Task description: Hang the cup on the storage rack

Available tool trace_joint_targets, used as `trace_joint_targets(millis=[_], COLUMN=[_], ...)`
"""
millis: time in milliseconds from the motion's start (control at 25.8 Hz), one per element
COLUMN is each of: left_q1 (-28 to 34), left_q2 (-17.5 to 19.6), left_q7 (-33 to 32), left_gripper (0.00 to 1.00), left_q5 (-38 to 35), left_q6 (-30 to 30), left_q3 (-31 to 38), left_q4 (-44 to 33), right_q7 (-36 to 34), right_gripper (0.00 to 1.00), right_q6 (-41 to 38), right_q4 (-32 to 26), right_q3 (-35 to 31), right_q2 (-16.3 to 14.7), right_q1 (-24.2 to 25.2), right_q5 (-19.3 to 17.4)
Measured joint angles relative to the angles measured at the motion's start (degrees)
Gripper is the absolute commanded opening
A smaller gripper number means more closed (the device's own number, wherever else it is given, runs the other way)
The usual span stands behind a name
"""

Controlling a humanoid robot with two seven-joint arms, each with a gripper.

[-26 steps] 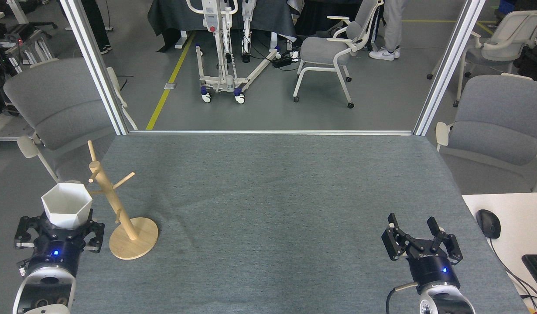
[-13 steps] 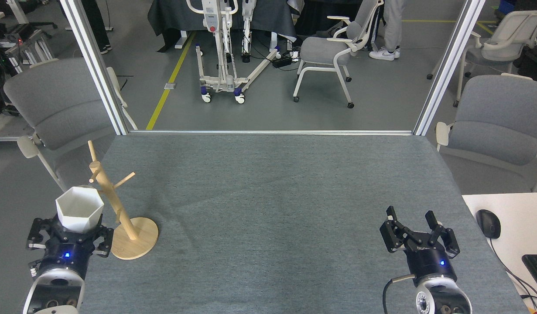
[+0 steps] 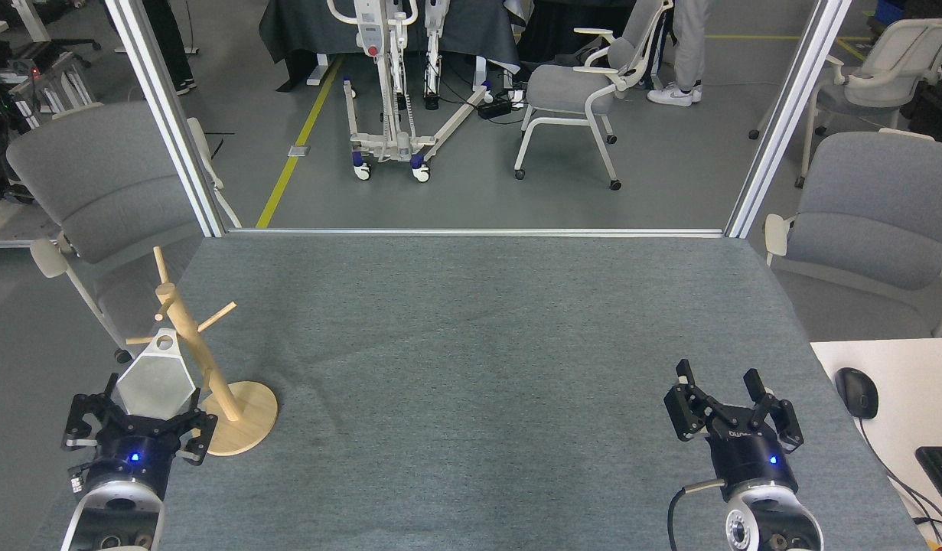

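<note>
Releasing the white faceted cup (image 3: 155, 379) from the opening left gripper (image 3: 139, 423), tipped base-up on the wooden mug tree (image 3: 207, 366), mid-hang. Next needed: backing the left gripper away from the cup. Right gripper (image 3: 732, 404) spread open, empty

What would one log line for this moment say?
left hand: releasing cup, tipped on storage rack | right hand: open, empty | cup hung

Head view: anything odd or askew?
The cup at the opening left gripper is tipped over on the storage rack, opening hidden, not upright. Right gripper open, idle. Nothing spilled.
</note>
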Motion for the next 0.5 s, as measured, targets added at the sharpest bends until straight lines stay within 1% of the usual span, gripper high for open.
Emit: trace_joint_targets(millis=[349, 504], left_q1=[3.92, 5.09], left_q2=[-0.10, -1.12], left_q7=[1.46, 3.16], left_gripper=[0.99, 0.99], left_q5=[0.38, 0.47], left_q6=[-0.45, -0.45], left_q3=[-0.14, -0.20], left_q4=[2.13, 3.85], right_q7=[0.06, 0.21], right_gripper=[1.00, 1.00], right_q6=[-0.09, -0.09], right_q4=[0.05, 0.35], right_q3=[0.04, 0.02], right_q2=[0.74, 1.15], right_q1=[-0.08, -0.19], right_q5=[-0.04, -0.04])
